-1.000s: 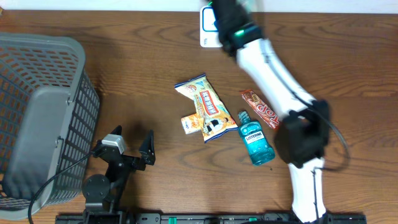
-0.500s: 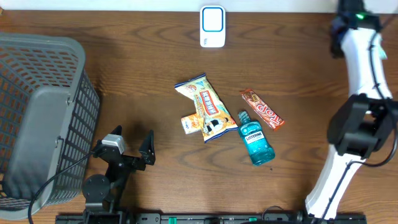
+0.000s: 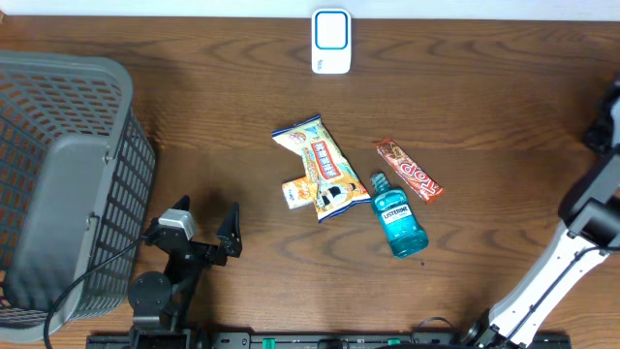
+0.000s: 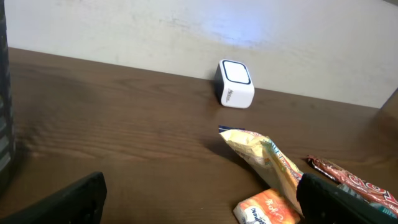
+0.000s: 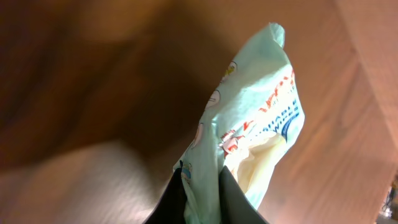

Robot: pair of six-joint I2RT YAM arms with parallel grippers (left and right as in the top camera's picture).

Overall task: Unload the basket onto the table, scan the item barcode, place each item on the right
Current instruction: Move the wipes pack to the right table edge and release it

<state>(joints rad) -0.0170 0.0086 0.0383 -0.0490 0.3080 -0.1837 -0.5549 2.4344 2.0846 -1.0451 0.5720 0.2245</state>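
In the right wrist view my right gripper (image 5: 202, 177) is shut on a pale green printed packet (image 5: 249, 124), one dark finger on each side of its lower edge. No barcode shows on the side facing me. In the overhead view the right arm (image 3: 593, 208) shows in part, at the right edge; its gripper and the packet are out of frame. The white scanner with a blue window (image 3: 331, 41) stands at the table's far edge, also in the left wrist view as the scanner (image 4: 236, 92). My left gripper (image 3: 206, 221) rests open near the front, holding nothing.
A grey mesh basket (image 3: 58, 174) fills the left side. Mid-table lie a yellow snack bag (image 3: 320, 165), a small orange pack (image 3: 295, 194), a blue mouthwash bottle (image 3: 399, 225) and a red candy bar (image 3: 409, 170).
My right arm has swung from over the scanner at the back to the table's right edge, taking its gripper out of the overhead view. The left arm has not moved.
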